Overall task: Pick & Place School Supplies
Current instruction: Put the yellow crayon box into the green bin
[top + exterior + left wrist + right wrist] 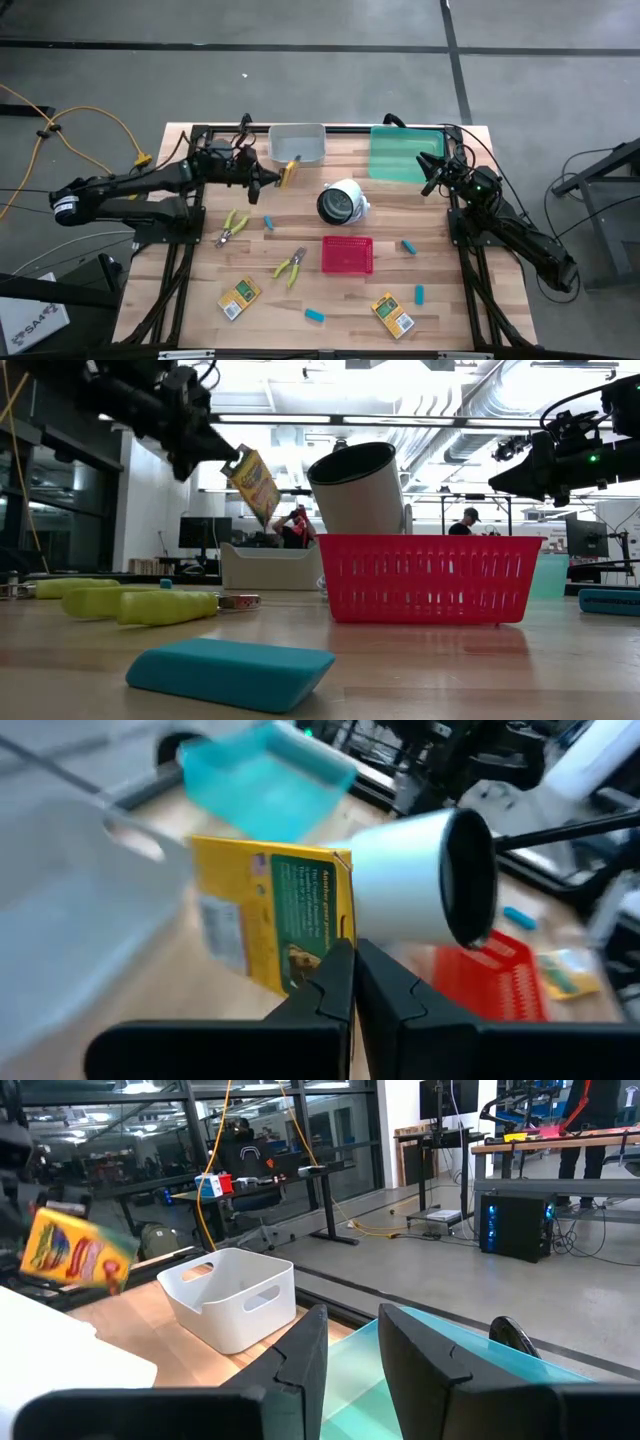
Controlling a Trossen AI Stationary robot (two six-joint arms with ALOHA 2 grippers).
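Observation:
My left gripper (268,180) is shut on a yellow-and-green crayon box (288,173), in the air between the grey bin (297,143) and the white cylinder (343,201). Two more crayon boxes (240,297) (392,314) lie flat near the table's front. Two yellow-green-handled pliers (233,226) (291,265) and several light-blue blocks (268,222) (408,246) lie on the wood. My right gripper (352,1330) waits open over the near corner of the green tray (405,153). My left gripper pinches the crayon box at one narrow edge (340,935) between its two fingers, which stand almost together. In the low view the fingers (222,455) come slanting down onto the box's upper corner. The box (255,485) hangs tilted below them, clear of the table.
The red basket (347,254) stands at the table's middle, just in front of the white cylinder lying on its side. The grey bin and green tray sit along the far edge. A blue block (232,672) lies close to the front edge.

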